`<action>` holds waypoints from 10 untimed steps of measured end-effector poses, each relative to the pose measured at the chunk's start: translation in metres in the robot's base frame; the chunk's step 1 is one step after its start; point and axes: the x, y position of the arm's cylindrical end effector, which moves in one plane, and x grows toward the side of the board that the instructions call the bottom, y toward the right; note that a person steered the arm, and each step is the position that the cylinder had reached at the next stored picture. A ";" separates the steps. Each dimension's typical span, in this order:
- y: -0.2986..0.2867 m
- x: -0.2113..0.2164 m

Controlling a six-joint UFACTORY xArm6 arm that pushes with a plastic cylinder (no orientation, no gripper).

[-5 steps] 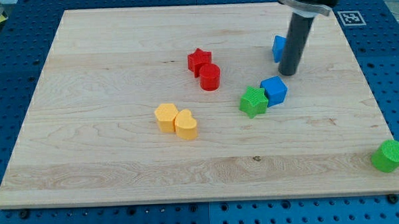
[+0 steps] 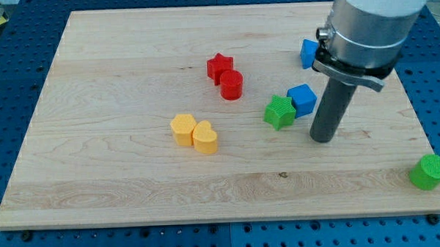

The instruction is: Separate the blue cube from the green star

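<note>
The blue cube sits right of centre on the wooden board, touching the green star on its left. My tip rests on the board just below and to the right of the blue cube, a short gap away from it. The rod and the arm's grey body rise from it toward the view's top right.
A second blue block lies above the cube, partly hidden by the arm. A red star and red cylinder touch left of the pair. Two yellow blocks sit at centre. A green cylinder stands at the board's bottom right corner.
My tip has moved down the view, from above and right of the blue cube to below and right of it. No block has moved.
</note>
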 end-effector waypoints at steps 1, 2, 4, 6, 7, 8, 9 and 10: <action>0.000 -0.013; -0.005 -0.013; -0.026 -0.028; -0.020 -0.061; -0.020 -0.072; -0.017 -0.089; -0.016 -0.100; -0.016 -0.100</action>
